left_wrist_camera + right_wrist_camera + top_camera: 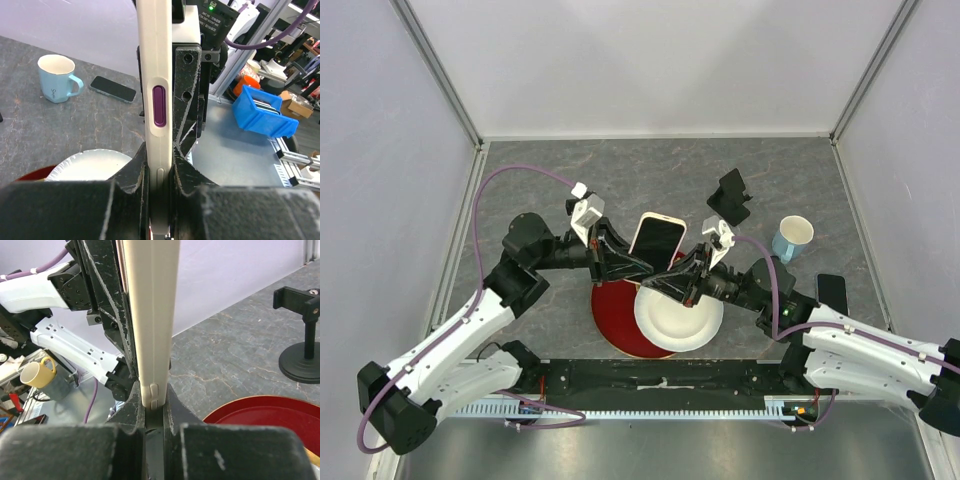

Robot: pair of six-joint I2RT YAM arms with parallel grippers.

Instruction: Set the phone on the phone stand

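Note:
The phone, black screen with a pale rim, is held tilted above the plates in the middle of the table. My left gripper is shut on its lower left edge and my right gripper is shut on its lower right edge. In the left wrist view the phone's pale edge stands upright between my left gripper's jaws. In the right wrist view the phone's edge sits between my right gripper's jaws. The black phone stand stands behind and to the right of the phone.
A red plate and a white paper plate overlap below the phone. A light blue mug stands at the right. A dark flat phone-like slab lies near the right arm. Walls enclose the table's sides and back.

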